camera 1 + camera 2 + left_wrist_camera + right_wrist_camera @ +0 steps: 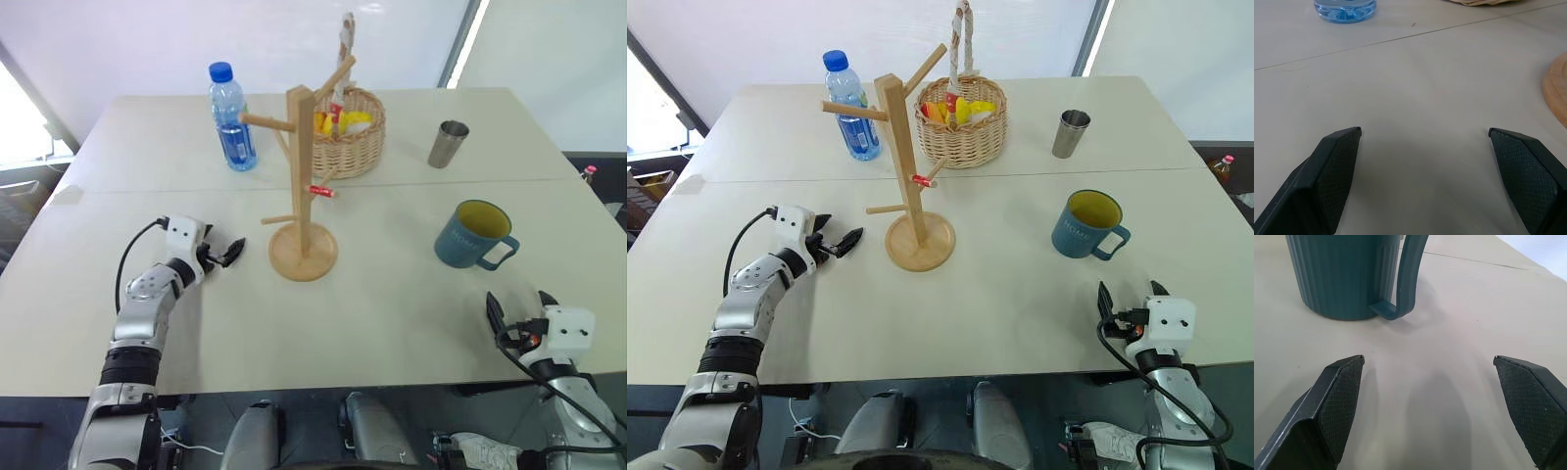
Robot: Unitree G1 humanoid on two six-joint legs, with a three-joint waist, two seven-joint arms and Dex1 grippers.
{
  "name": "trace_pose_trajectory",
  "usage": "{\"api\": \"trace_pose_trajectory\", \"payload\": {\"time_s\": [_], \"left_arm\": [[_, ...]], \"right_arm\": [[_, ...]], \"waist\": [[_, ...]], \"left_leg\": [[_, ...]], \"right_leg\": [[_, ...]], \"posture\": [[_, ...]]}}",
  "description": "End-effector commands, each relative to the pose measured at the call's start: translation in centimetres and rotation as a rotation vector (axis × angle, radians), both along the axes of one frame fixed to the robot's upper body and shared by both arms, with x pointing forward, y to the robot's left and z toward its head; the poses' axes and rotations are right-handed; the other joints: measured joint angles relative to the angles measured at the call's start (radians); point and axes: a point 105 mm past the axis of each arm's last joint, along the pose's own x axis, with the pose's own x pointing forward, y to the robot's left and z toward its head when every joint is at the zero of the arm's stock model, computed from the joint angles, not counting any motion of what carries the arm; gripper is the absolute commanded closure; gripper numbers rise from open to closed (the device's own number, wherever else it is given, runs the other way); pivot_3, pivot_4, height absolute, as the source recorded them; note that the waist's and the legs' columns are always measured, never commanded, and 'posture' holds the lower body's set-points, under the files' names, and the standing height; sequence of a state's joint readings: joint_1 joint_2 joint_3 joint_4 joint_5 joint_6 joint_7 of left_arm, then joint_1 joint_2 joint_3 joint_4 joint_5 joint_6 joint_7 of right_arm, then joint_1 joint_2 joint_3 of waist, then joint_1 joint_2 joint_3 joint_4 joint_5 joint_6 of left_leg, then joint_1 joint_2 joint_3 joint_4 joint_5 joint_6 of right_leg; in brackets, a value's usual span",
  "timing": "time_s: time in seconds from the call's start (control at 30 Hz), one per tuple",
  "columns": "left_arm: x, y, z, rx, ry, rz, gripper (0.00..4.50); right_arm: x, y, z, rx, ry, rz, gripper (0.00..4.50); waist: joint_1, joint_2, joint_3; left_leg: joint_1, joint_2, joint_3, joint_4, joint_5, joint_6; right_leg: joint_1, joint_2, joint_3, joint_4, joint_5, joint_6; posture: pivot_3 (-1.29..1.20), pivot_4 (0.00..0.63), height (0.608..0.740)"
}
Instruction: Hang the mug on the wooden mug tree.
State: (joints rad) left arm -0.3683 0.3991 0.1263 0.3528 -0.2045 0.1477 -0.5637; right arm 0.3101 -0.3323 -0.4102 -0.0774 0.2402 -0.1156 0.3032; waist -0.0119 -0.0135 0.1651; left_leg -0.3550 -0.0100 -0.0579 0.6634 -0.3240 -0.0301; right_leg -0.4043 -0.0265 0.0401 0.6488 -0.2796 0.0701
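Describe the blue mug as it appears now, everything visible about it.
The mug is stout, dusty blue, ceramic-looking, with vertical ribs on its wall, a yellow-green inside and a blue loop handle turned toward the right pincer. It stands upright on the white table, apparently empty, right of the wooden mug tree. Nothing touches it but the table.

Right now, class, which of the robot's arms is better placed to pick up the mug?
The right. Its gripper sits open just short of the mug, handle toward it. The left gripper is beyond the wooden mug tree.

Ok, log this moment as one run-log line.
stage: pre-grasp | mug: upright on table, untouched | mug tree: no mug on pegs | left gripper: open | right gripper: open, short of mug
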Motion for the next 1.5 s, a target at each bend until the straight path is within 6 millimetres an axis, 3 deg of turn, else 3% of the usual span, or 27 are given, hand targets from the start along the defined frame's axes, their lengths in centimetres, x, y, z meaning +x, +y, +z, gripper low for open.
{"api": "trace_pose_trajectory", "payload": {"time_s": [0.03,0.27,0.4,0.6,0.8,0.9,1.17,1.5], "left_arm": [[0.0,-0.2,0.6,0.018,-0.019,-0.008,0.0],[-0.5,0.1,0.6,-0.003,-0.017,-0.008,0.0],[-1.8,-0.4,1.1,-0.023,-0.02,-0.088,0.0],[-6.2,-1.9,1.7,-0.059,0.009,-0.33,0.0],[-11.0,-5.4,2.1,-0.071,0.086,-0.654,0.0],[-12.5,-7.6,2.6,-0.065,0.082,-0.782,0.0],[-13.6,-12.5,4.7,-0.053,-0.028,-0.962,0.0],[-13.3,-13.4,5.2,-0.048,-0.07,-0.964,0.0]], "right_arm": [[0.0,-0.5,1.4,-0.029,-0.045,-0.007,0.11],[0.1,-0.5,1.8,-0.037,-0.049,-0.004,0.11],[-0.1,-0.3,2.0,-0.039,-0.052,0.001,0.11],[-0.2,0.4,2.1,-0.031,-0.045,0.016,0.11],[0.1,1.0,2.4,-0.04,-0.048,0.019,0.11],[0.6,1.4,2.7,-0.027,-0.074,0.009,0.11],[3.0,0.6,3.7,-0.04,-0.115,-0.092,0.11],[4.6,0.1,3.7,-0.037,-0.115,-0.126,0.11]], "waist": [[0.0,0.0,0.0],[0.0,0.0,0.0],[-0.002,0.0,0.0],[-0.001,0.001,0.0],[0.002,0.002,-0.001],[0.001,0.002,-0.001],[-0.001,0.004,-0.002],[-0.002,0.005,-0.002]], "left_leg": [[0.0,0.0,0.0,0.0,0.0,0.0],[0.0,0.0,0.0,0.0,0.0,0.0],[0.0,0.0,0.0,0.0,0.0,0.0],[0.0,0.001,0.0,0.0,0.0,0.0],[0.0,0.001,0.0,0.0,0.0,0.0],[0.0,0.001,0.0,0.0,0.0,0.0],[0.0,0.001,0.0,0.0,0.0,0.0],[0.0,0.0,0.0,0.0,0.0,0.0]], "right_leg": [[0.0,0.0,0.0,0.0,0.0,0.0],[0.0,0.0,0.0,0.0,0.0,0.0],[0.0,0.0,0.0,0.0,0.0,0.0],[0.0,0.0,0.0,0.0,0.0,0.0],[0.001,-0.001,0.001,-0.001,-0.001,-0.001],[0.001,-0.001,0.001,-0.001,-0.002,-0.004],[0.001,0.0,0.001,-0.001,-0.001,-0.001],[0.001,0.001,0.001,0.0,0.0,-0.001]], "posture": [[0.0,0.15,0.74],[0.0,0.15,0.74],[0.0,0.15,0.74],[0.0,0.15,0.74],[0.0,0.15,0.74],[0.0,0.15,0.74],[0.0,0.15,0.74],[0.0,0.15,0.74]]}}
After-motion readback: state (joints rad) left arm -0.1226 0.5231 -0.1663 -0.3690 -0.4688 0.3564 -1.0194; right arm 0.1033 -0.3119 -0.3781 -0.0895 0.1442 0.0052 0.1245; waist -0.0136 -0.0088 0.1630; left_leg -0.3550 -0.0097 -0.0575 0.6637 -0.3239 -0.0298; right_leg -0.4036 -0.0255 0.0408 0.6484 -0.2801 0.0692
